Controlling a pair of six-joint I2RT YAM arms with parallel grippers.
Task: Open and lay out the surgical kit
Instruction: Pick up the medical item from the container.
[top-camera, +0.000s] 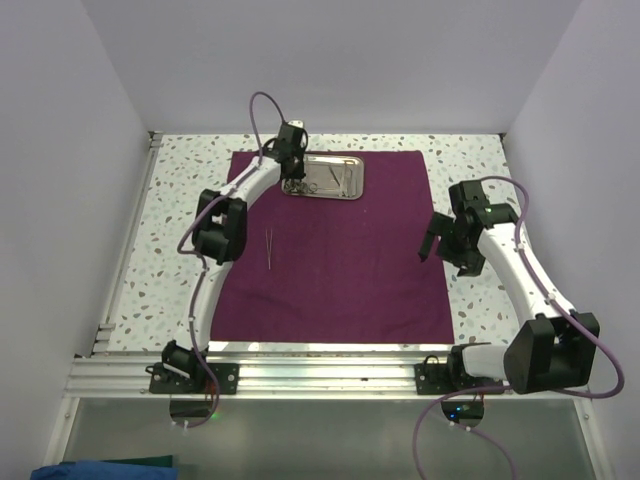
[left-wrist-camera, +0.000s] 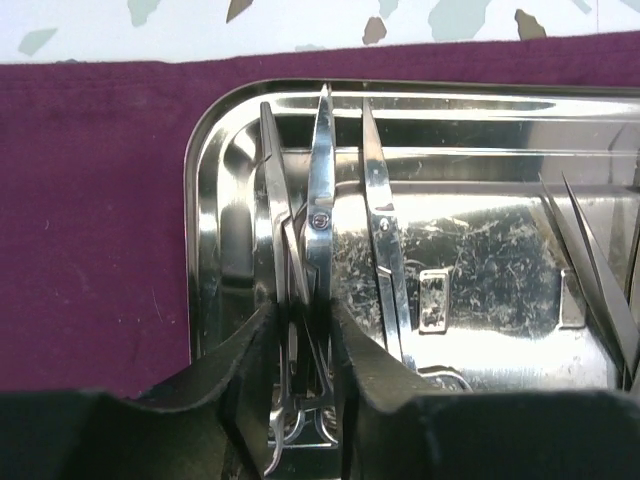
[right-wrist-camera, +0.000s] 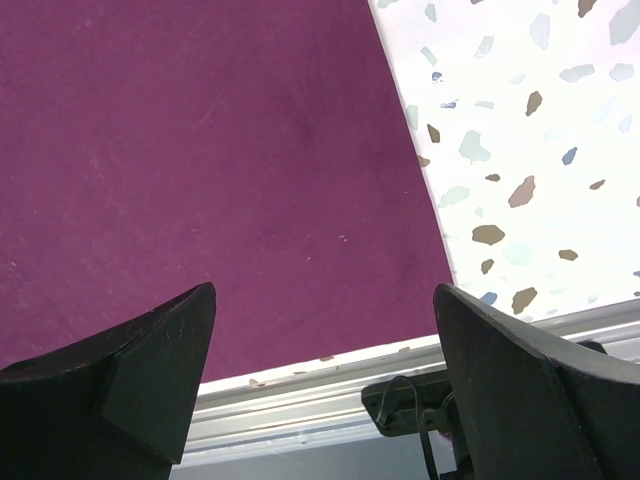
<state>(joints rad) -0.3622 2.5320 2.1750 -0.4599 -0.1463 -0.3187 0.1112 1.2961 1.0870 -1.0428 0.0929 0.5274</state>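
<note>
The plum cloth wrap (top-camera: 340, 270) lies spread flat on the table. On its far edge sits the small steel tray (top-camera: 355, 195), and my left gripper (top-camera: 293, 180) is down in the tray's left end. In the left wrist view my left gripper (left-wrist-camera: 303, 305) is shut on a pair of scissors (left-wrist-camera: 320, 180), with thin forceps (left-wrist-camera: 270, 150) lying against them between the fingers. Another pair of scissors (left-wrist-camera: 385, 240) and tweezers (left-wrist-camera: 590, 260) rest in the tray (left-wrist-camera: 200, 200). One thin instrument (top-camera: 270, 248) lies alone on the cloth. My right gripper (top-camera: 432, 245) hovers open over the cloth's right edge (right-wrist-camera: 200, 150).
The speckled white tabletop (top-camera: 180, 200) surrounds the cloth. An aluminium rail (top-camera: 320, 365) carrying both arm bases runs along the near edge, and it shows below my right gripper's fingers (right-wrist-camera: 300, 410). White walls close in the left, right and back.
</note>
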